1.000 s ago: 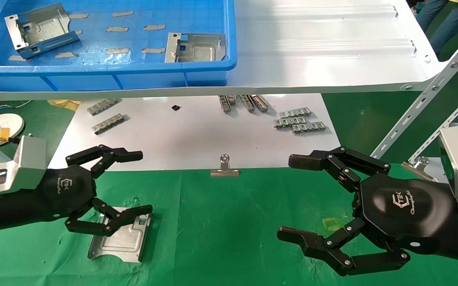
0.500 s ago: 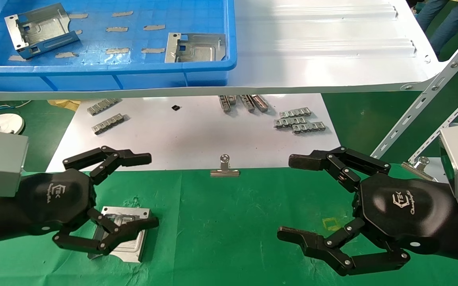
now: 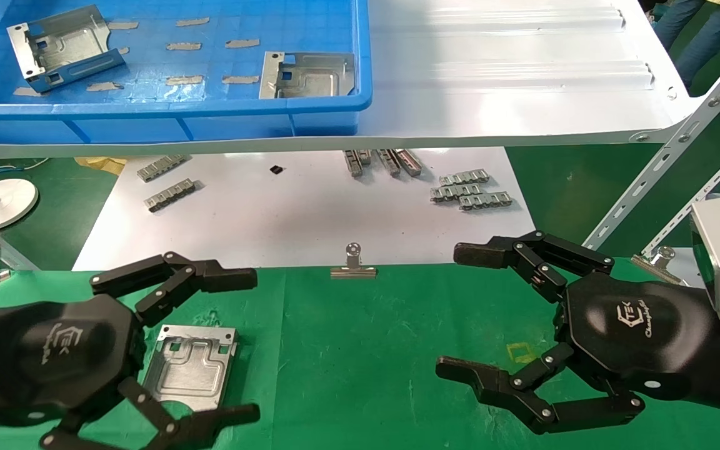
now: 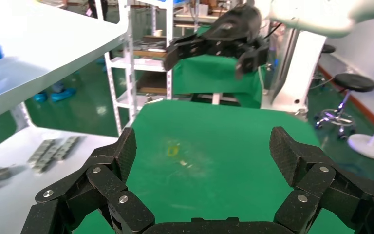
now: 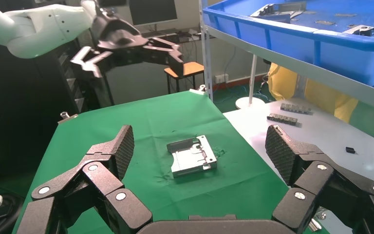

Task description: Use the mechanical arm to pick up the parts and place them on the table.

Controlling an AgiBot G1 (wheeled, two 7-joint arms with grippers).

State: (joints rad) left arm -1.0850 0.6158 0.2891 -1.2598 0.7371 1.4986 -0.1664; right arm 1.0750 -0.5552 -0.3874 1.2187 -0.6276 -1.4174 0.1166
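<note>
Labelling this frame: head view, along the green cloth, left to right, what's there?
left hand, open → metal plate lying flat on the green cloth → silver binder clip at the cloth's far edge → yellow square mark → right hand, open, hovering.

A blue bin (image 3: 322, 112) sits on the white shelf (image 3: 510, 81) (linked strips (image 3: 471, 192) beneath).

Both pincers spread wide.
Left pincer (image 3: 247, 344) raised at the near left, empty; right pincer (image 3: 454, 312) level, fingers apart, idle.
</note>
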